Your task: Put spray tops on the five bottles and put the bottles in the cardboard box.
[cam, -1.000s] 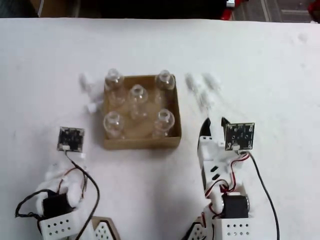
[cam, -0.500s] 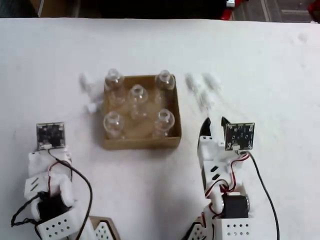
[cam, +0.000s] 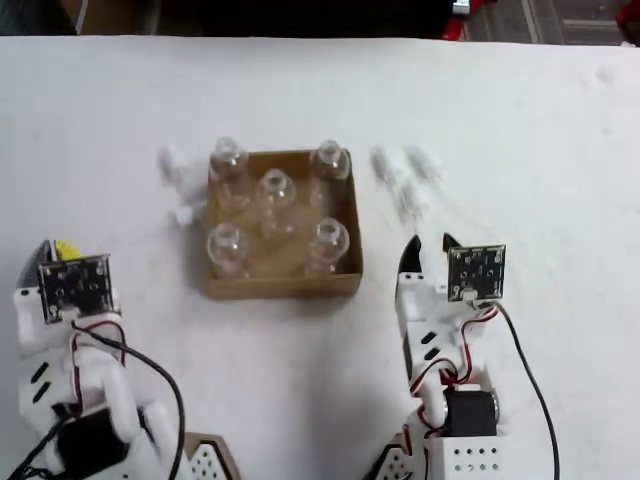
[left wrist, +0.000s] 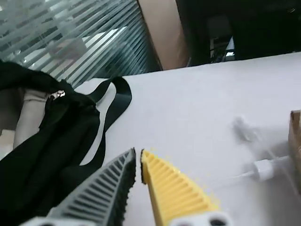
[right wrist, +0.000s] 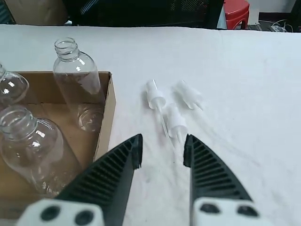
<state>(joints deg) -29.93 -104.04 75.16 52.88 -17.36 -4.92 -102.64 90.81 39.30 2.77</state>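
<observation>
The cardboard box (cam: pixel 345 272) stands mid-table and holds five clear bottles (cam: pixel 275 190) that are upright with open necks. White spray tops lie on the table on both sides of it: two to the left (cam: pixel 182 178) and three to the right (cam: pixel 400 175). My right gripper (cam: pixel 428 246) sits open just right of the box's near corner. In its wrist view the gripper (right wrist: pixel 162 149) faces the three spray tops (right wrist: pixel 175 121), with a bottle (right wrist: pixel 77 77) and the box wall (right wrist: pixel 109 108) beside it. My left gripper (left wrist: pixel 138 155) is shut and empty, at the near left (cam: pixel 58 247).
A black bag (left wrist: pixel 51 136) lies past the table's left edge in the left wrist view. Two spray tops (left wrist: pixel 265 167) and a sliver of the box (left wrist: pixel 296 136) show at that view's side. The white table (cam: pixel 520 130) extends far and right.
My left arm has swung left, away from the box, toward the table's left edge. The right arm, box, bottles and spray tops have not moved.
</observation>
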